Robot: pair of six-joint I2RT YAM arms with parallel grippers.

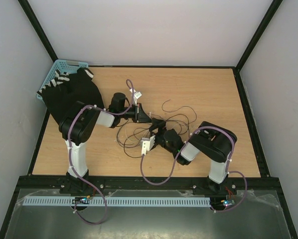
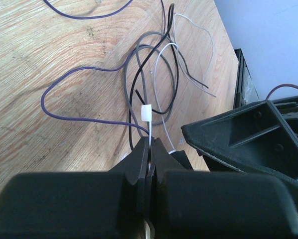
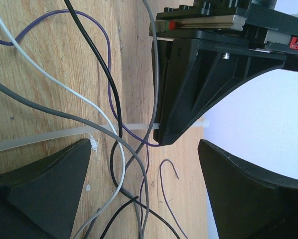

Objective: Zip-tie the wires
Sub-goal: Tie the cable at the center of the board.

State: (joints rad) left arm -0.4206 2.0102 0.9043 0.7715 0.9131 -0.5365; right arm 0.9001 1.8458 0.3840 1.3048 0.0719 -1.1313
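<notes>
The wires (image 1: 176, 122) are a loose tangle of thin black, grey, white and purple strands on the wooden table, in front of both grippers (image 2: 154, 64) (image 3: 114, 99). My left gripper (image 1: 152, 120) (image 2: 150, 142) is shut on the white zip tie (image 2: 146, 113), whose end sticks out past its tips among the wires. In the right wrist view the zip tie (image 3: 64, 133) lies flat across the table under the strands, and the left gripper's black finger (image 3: 189, 89) clamps it. My right gripper (image 1: 155, 132) (image 3: 145, 149) is open and empty, its jaws wide on either side of the tangle.
A black cloth with white stripes (image 1: 72, 89) drapes over a blue basket (image 1: 59, 67) at the far left corner. Purple robot cables (image 1: 161, 174) loop beside both arms. Black frame rails (image 1: 248, 119) border the table.
</notes>
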